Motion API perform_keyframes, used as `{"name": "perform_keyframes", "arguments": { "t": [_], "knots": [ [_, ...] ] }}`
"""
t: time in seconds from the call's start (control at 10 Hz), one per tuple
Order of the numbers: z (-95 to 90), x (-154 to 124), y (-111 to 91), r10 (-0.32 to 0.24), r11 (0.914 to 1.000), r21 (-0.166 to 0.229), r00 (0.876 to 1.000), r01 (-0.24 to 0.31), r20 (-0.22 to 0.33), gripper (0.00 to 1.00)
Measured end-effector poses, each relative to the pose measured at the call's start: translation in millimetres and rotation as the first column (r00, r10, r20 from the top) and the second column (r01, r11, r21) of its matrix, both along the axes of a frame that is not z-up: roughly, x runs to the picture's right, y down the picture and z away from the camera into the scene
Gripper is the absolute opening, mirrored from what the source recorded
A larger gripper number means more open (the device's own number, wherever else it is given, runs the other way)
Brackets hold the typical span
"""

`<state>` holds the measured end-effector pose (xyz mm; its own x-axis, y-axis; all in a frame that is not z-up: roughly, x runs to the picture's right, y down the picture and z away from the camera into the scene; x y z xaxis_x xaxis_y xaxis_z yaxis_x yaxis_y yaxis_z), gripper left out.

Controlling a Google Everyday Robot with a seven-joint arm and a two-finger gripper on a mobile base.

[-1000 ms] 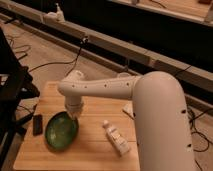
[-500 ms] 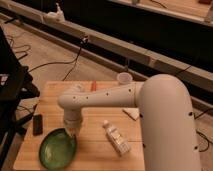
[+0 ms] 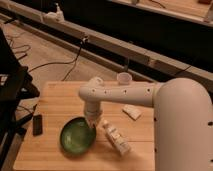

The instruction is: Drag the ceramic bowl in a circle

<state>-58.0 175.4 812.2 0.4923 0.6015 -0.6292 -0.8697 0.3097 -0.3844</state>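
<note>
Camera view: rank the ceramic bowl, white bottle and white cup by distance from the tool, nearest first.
1. ceramic bowl: the tool is at its rim.
2. white bottle: lying beside the bowl.
3. white cup: at the far edge of the table.

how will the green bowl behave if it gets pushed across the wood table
The green bowl looks glossy and rigid, so it would probably slide on the wooden table rather than flex. Wide and shallow, it seems unlikely to tip over. The end effector sits at its far rim; pressing there might tilt it slightly.
</note>
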Motion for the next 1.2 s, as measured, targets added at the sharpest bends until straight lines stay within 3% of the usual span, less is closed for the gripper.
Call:
{"name": "perform_keyframes", "arguments": {
  "t": [0.2, 0.4, 0.6, 0.7, 0.9, 1.0, 1.2],
  "knots": [
    [11.7, -19, -32, -0.029, 0.9982, 0.054, 0.999, 0.028, 0.018, 0.00],
    [13.4, -65, -41, -0.070, 0.9946, 0.083, 0.993, 0.063, 0.095, 0.00],
    [-0.4, -110, -16, -0.104, 0.9938, 0.060, 0.973, 0.094, 0.206, 0.00],
    [-8.4, -118, 1, -0.103, 0.9946, 0.035, 0.966, 0.097, 0.239, 0.00],
    [-25.1, -116, 42, -0.082, 0.9947, -0.038, 0.958, 0.096, 0.274, 0.00],
    [-27.9, -98, 57, -0.056, 0.9947, -0.070, 0.967, 0.075, 0.247, 0.00],
    [-21.7, -51, 58, -0.020, 0.9959, -0.084, 0.988, 0.033, 0.154, 0.00]
  ]
}}
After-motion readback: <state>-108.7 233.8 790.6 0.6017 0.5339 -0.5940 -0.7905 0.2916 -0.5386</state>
